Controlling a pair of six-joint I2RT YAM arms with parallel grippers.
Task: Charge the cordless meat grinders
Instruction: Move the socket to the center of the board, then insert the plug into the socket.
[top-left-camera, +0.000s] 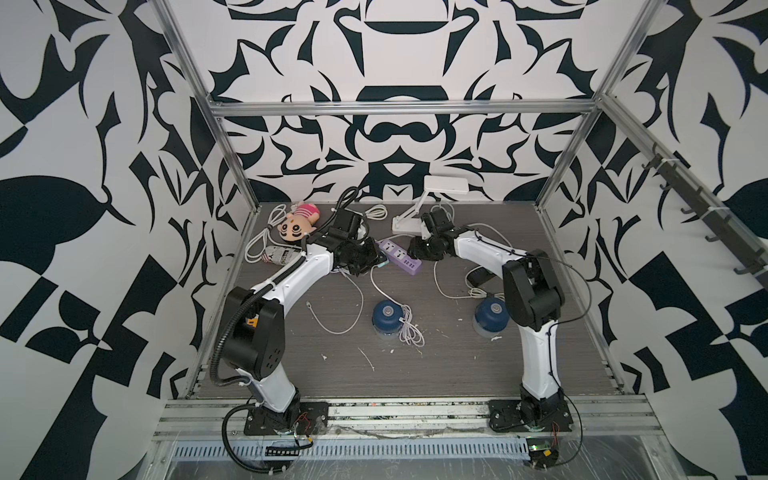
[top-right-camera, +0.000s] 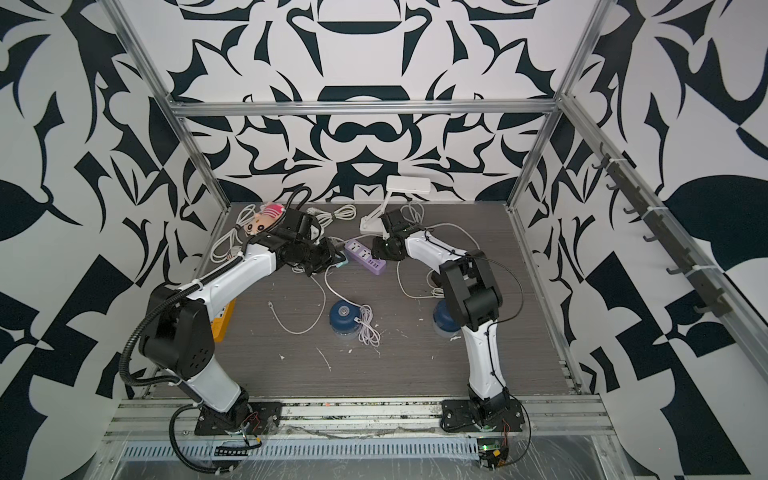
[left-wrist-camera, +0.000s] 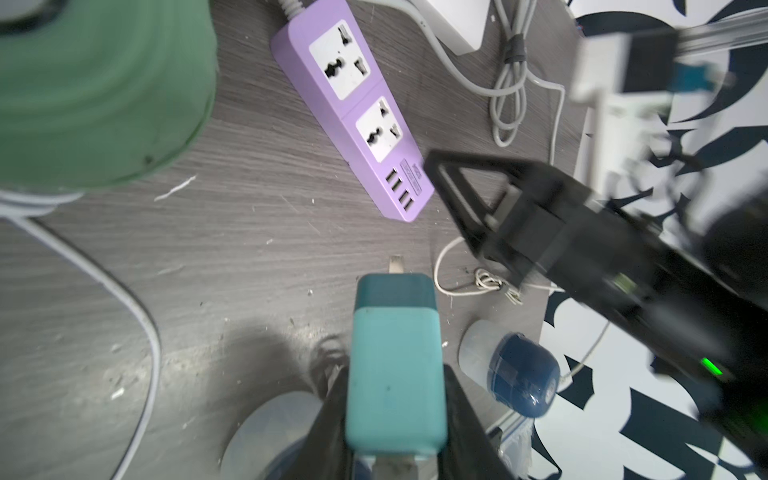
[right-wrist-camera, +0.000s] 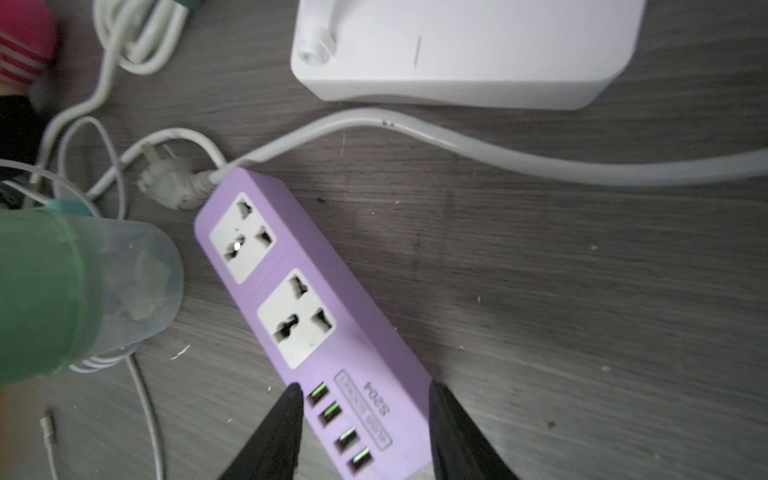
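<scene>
We count three grinders. Green grinder (left-wrist-camera: 95, 91) sits far-centre on the table (top-left-camera: 415, 374), just beside the socket end of the purple strip (right-wrist-camera: 316, 316); the left arm hides it in both top views. A navy grinder (top-left-camera: 387, 318) stands upright mid-table with a coiled white cable (top-left-camera: 409, 330) against it. A second navy grinder (top-left-camera: 490, 316) stands upright to its right, partly behind the right arm's elbow.

Left gripper (left-wrist-camera: 395, 386) pinches a teal adapter (left-wrist-camera: 395, 332), whose prong points toward the strip's USB end without touching it. Right gripper (right-wrist-camera: 368, 415) has its jaws spread, one finger (right-wrist-camera: 282, 424) on either side of that USB end. Whether they touch it we cannot tell.

White lamp (top-left-camera: 432, 195) stands behind the strip. A doll (top-left-camera: 297, 226) lies far left.
</scene>
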